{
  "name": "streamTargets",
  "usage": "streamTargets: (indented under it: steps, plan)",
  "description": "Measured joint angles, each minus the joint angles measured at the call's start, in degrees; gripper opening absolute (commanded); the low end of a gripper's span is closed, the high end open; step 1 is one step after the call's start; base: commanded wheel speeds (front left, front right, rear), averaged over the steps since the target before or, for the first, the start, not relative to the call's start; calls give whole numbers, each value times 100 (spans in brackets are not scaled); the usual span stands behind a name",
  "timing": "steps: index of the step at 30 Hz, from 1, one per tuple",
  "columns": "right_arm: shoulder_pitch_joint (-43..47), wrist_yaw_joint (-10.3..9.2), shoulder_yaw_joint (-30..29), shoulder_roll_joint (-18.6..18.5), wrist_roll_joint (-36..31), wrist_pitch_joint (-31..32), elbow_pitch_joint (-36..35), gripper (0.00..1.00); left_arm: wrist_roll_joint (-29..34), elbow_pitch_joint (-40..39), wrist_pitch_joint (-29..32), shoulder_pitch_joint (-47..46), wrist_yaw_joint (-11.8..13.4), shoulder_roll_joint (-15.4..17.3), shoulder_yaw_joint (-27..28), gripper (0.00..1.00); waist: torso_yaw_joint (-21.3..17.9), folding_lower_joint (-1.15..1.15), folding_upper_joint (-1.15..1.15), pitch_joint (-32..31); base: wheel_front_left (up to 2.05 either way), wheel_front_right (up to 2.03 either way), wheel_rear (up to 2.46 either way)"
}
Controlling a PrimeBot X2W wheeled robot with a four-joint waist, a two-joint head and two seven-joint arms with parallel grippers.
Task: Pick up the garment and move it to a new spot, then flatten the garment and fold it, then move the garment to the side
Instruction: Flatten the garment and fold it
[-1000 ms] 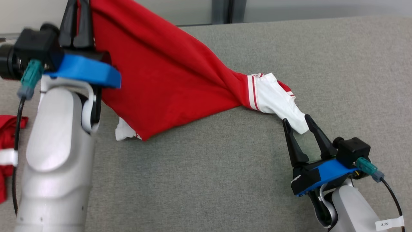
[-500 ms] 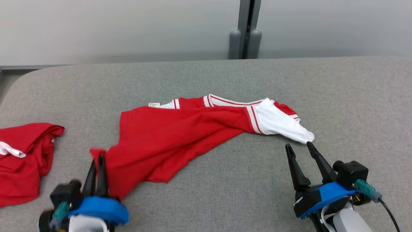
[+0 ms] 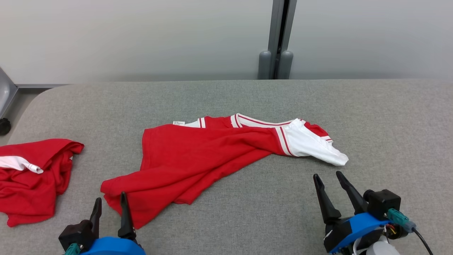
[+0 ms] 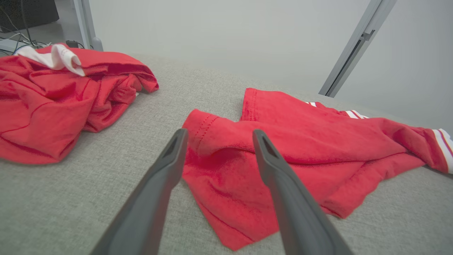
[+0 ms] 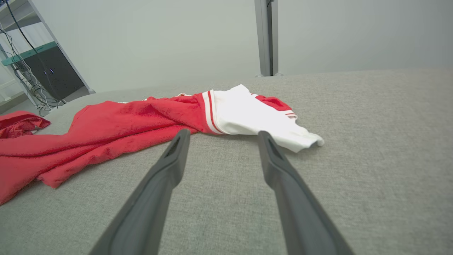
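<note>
Shirt [image 3: 198,156] lying rumpled at middle of table [image 3: 247,219], long axis near-left to far-right; left gripper [image 3: 110,197] spread wide, empty, red hem corner just beyond tips; right gripper [image 3: 326,174] equally wide, empty, white sleeve [image 3: 311,148] just far of it, not touching; left arm nearer; flattening likely starts with right arm.

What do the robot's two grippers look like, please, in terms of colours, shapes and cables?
The left gripper and right gripper match: two long, tapering dark fingers on a black base with a blue bracket. Each carries a teal connector; the right one's leads into a black cable beside a black camera block.
</note>
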Motion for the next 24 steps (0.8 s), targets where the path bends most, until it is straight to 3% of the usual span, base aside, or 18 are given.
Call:
streamTargets:
  steps: [5,14,24]
  plan:
    - [-457,0,13,-129,-79,0,468,100,-29,-103,0,-112,22,-2,-200,100,40,1,0,158,0,0,0]
    - [-2091,0,179,-402,-175,108,1784,100,-140,-216,0,-424,79,-1,-617,100,264,2,0,643,0,0,0]
    - [-3345,0,469,-564,129,300,2729,100,-283,-280,0,-706,143,0,-909,100,638,2,0,1177,0,0,0]
